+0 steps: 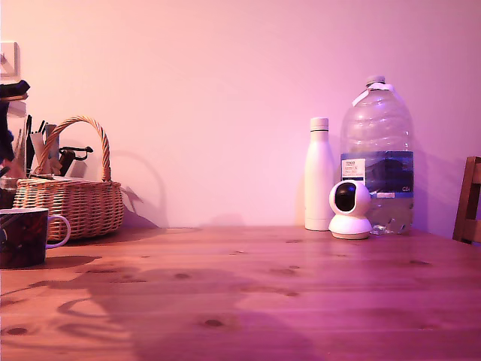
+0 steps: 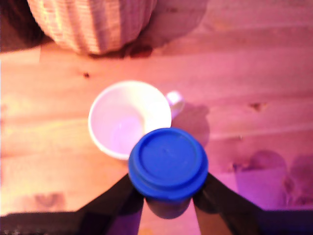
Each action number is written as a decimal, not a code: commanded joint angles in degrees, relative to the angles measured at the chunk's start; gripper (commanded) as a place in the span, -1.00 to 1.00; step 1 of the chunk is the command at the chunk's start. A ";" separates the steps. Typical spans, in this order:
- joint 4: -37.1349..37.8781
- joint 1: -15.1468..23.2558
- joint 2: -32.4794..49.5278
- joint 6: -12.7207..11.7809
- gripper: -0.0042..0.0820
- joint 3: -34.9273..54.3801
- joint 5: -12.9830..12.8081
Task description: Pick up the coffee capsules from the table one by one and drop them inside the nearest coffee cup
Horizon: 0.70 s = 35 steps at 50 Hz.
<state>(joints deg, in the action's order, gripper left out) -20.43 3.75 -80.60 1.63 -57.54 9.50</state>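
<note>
In the wrist view my gripper (image 2: 168, 197) is shut on a blue coffee capsule (image 2: 167, 164), its round flat top facing the camera and a dark finger (image 2: 115, 201) on each side. The capsule hangs above the near rim of the coffee cup (image 2: 122, 122), overlapping it; the cup's pale inside looks empty. In the exterior view the same dark mug (image 1: 22, 237) with a pale handle stands at the far left on the reddish wooden table (image 1: 301, 286). The gripper itself does not show there. No other capsules are visible.
A woven wicker basket (image 1: 71, 203) holding utensils stands just behind the cup, and appears as the basket (image 2: 93, 22) in the wrist view. At the exterior view's right are a white bottle (image 1: 319, 177), a small white camera (image 1: 350, 210), a large water jug (image 1: 377, 158) and a chair back (image 1: 470, 199).
</note>
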 commanded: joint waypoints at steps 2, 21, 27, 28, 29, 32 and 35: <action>0.68 -0.11 -0.92 -0.31 -0.40 0.20 0.11; -5.55 -0.17 -9.60 -0.74 -0.40 -9.60 -1.16; -6.67 -0.15 -11.89 -0.76 -0.40 -11.91 -1.62; -6.99 -0.15 -12.31 -0.76 -0.40 -12.37 -1.73; -7.28 -0.15 -12.74 -0.76 -0.40 -12.81 -1.86; -8.37 -0.15 -13.81 -0.76 -0.40 -14.12 -2.29; -9.22 -0.15 -14.99 -0.76 -0.40 -15.37 -2.47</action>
<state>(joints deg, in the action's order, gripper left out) -29.28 3.75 -93.73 1.17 -71.79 7.33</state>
